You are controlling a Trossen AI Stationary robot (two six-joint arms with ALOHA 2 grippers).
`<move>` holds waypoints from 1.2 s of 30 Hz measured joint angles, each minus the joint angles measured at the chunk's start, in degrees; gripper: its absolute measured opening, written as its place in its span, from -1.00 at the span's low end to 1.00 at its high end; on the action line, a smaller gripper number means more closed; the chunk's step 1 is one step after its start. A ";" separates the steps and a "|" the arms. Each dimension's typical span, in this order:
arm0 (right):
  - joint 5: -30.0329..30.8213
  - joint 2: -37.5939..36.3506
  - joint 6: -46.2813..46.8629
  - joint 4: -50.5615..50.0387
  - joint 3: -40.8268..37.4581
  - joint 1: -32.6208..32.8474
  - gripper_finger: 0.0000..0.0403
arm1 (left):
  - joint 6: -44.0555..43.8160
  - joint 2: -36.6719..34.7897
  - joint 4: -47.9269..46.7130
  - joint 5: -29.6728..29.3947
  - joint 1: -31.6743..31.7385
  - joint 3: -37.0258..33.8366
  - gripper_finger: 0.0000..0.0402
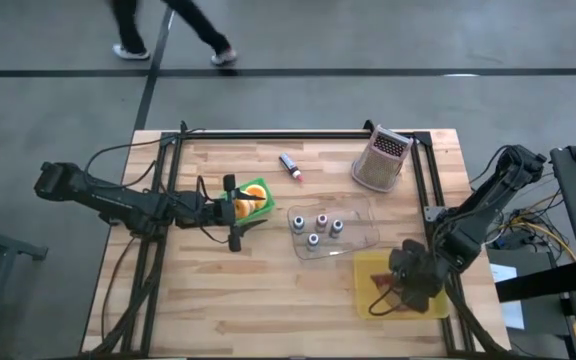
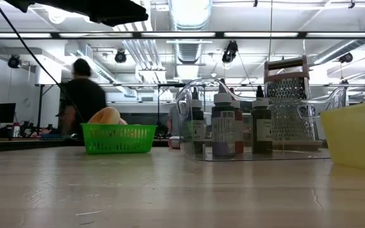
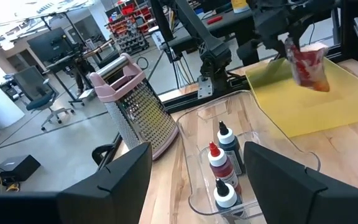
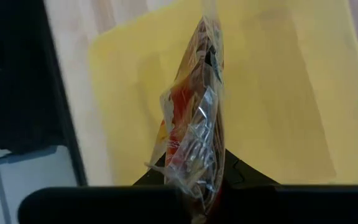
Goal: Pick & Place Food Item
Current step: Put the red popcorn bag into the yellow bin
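Note:
A clear food packet with red contents (image 4: 194, 112) is held by my right gripper (image 4: 194, 186), which is shut on it over the yellow bin (image 1: 368, 300) at the table's near right. The packet also shows in the left wrist view (image 3: 306, 62), hanging under the right gripper (image 3: 281, 28). My left gripper (image 1: 234, 212) is open and empty, raised beside a green basket (image 1: 256, 200) at the table's left middle. The basket holds an orange item and a bread roll (image 2: 105, 116). The left fingers (image 3: 123, 180) show spread wide apart. My right gripper pinches the packet by one end (image 4: 194, 177) between its two fingers. The fingers come from above, pointing down. The packet hangs below them, a little tilted, over the inside of the yellow bin (image 3: 328, 102); I cannot tell whether its lower end touches the bin.
A clear tray (image 1: 333, 232) with several small bottles lies mid-table between basket and bin. A pink-handled metal grater (image 1: 381, 160) stands at the far right. A small red-tipped tube (image 1: 290, 166) lies at the far middle. A person walks beyond the far edge.

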 joint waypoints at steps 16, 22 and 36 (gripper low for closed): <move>0.58 0.00 0.12 0.20 -0.98 -0.02 -0.94 | -0.02 0.00 0.00 0.05 0.00 0.04 0.28; 0.67 0.00 0.12 0.29 -0.98 -0.02 -0.94 | -0.21 0.00 -0.02 0.12 0.00 0.04 0.28; 1.01 0.00 0.12 0.42 -0.98 -0.02 -0.94 | -0.22 0.00 -0.02 0.26 0.00 0.04 0.28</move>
